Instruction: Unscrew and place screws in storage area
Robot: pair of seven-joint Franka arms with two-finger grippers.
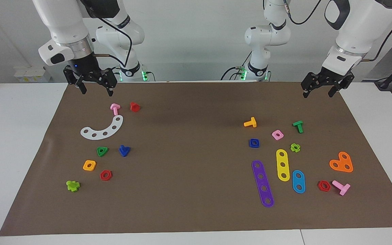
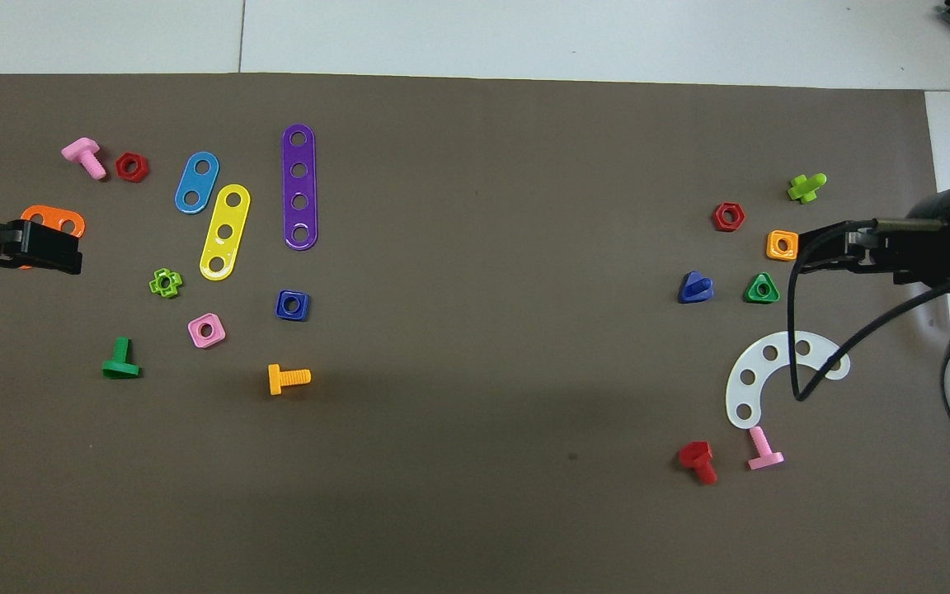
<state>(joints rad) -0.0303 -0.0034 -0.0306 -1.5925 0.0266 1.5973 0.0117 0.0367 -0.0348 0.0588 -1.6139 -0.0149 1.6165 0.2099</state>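
The dark-blue screw (image 1: 124, 150) with a triangular head lies loose on the brown mat (image 1: 189, 143) toward the right arm's end, beside a green triangular nut (image 1: 102, 151). It also shows in the overhead view (image 2: 695, 288). My right gripper (image 1: 96, 92) hangs open and empty in the air over the mat at the right arm's end, by an orange nut. My left gripper (image 1: 318, 94) hangs open and empty over the mat at the left arm's end.
Around the screw lie a white curved plate (image 1: 102, 129), a red bolt (image 1: 134, 107), an orange nut (image 1: 89, 165), a red nut (image 1: 105, 175) and a lime bolt (image 1: 72, 185). Coloured strips (image 1: 262, 183), nuts and bolts, including a blue square nut (image 1: 254, 143), lie toward the left arm's end.
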